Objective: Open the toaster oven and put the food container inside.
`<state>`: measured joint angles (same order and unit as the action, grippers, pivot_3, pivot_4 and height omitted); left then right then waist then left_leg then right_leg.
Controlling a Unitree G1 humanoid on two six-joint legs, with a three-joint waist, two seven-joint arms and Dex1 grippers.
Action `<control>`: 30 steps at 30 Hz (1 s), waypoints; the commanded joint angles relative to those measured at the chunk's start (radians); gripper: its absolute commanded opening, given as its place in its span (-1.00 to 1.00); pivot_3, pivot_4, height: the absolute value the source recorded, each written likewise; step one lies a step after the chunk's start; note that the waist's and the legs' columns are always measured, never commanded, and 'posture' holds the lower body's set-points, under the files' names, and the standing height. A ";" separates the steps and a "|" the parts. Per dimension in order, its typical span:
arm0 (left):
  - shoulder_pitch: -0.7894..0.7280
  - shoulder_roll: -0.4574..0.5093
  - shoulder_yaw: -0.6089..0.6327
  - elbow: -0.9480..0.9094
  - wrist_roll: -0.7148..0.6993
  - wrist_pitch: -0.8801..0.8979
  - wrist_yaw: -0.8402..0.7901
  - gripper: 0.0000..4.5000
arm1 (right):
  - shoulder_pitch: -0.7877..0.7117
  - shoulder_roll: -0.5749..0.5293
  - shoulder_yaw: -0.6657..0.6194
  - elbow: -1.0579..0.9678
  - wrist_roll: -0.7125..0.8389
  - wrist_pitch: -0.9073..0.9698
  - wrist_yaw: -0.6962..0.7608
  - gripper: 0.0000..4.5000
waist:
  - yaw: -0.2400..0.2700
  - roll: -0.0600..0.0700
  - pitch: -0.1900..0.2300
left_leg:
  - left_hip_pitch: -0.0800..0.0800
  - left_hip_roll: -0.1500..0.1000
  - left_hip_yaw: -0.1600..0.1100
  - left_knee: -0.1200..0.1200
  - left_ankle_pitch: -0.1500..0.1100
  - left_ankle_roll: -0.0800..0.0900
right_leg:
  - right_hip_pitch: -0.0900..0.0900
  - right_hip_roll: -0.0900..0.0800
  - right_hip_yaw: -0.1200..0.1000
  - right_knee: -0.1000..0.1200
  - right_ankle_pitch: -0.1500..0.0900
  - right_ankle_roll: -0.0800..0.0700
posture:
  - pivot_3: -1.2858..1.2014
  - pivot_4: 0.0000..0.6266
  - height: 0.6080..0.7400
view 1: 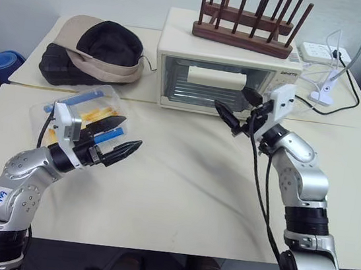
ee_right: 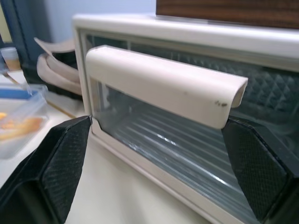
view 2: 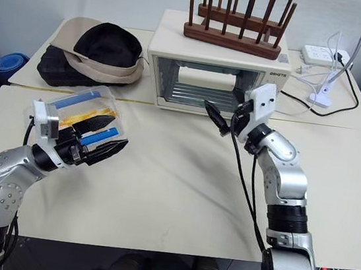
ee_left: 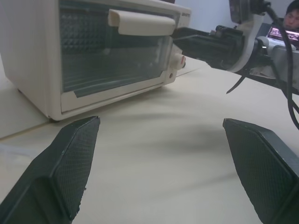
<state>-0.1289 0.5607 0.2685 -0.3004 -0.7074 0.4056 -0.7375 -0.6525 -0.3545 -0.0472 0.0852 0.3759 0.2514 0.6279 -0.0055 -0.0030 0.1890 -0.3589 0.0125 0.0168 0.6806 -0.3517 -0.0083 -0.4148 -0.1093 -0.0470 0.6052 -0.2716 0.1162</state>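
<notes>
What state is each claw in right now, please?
Left claw: open, holding nothing, above the table near the food box.
Right claw: open, holding nothing, at the oven door handle.

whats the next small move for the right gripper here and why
Probably ease the right gripper forward and shut it on the cream bar handle of the cream-white boxy toaster oven. Its glass door is closed, one open finger is already at the right end of the handle, and the clear plastic food container with blue clips waits on the table by the open left gripper.
</notes>
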 commanded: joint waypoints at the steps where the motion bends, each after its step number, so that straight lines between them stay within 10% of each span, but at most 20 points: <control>1: 0.005 -0.011 0.028 -0.010 0.003 -0.017 0.025 1.00 | 0.042 -0.001 0.018 -0.106 0.034 -0.072 0.101 0.99 | -0.002 0.000 0.000 | 0.000 0.000 0.000 0.000 0.000 0.000 | 0.000 0.000 0.000 0.000 0.000 0.000 | 0.03 -0.52 1.00; 6: -0.052 -0.019 0.059 0.047 -0.011 0.011 0.085 0.72 | 0.163 -0.050 0.051 -0.154 -0.022 -0.155 0.192 1.00 | -0.014 0.000 0.000 | 0.000 0.000 0.001 -0.002 0.000 0.000 | -0.001 0.001 0.000 0.000 0.000 0.000 | 0.03 -0.52 1.00; 18: -0.611 -0.120 -0.126 0.519 0.212 -0.091 0.119 -0.98 | 0.222 -0.055 0.050 -0.120 -0.066 -0.225 0.192 1.00 | -0.020 -0.001 0.001 | 0.000 -0.001 0.009 0.000 0.001 -0.002 | -0.001 0.003 0.000 0.002 0.001 0.001 | 0.03 -0.52 1.00; 30: -0.517 -0.046 -0.359 0.472 0.476 -0.239 -0.071 -0.98 | 0.748 -0.204 -0.189 -0.264 0.006 -0.327 0.259 1.00 | 0.009 -0.001 0.001 | 0.000 0.000 0.014 -0.001 0.000 -0.002 | -0.002 0.003 -0.001 -0.002 0.001 0.002 | 0.03 -0.52 1.00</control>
<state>-0.6613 0.5079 -0.0549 0.2277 -0.2742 0.1855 -0.7975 0.0665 -0.5456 -0.1583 -0.1344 0.3443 -0.0254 0.8681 0.0034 -0.0041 0.1896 -0.3588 0.0124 0.0308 0.6802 -0.3522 -0.0094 -0.4161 -0.1064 -0.0479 0.6034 -0.2706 0.1179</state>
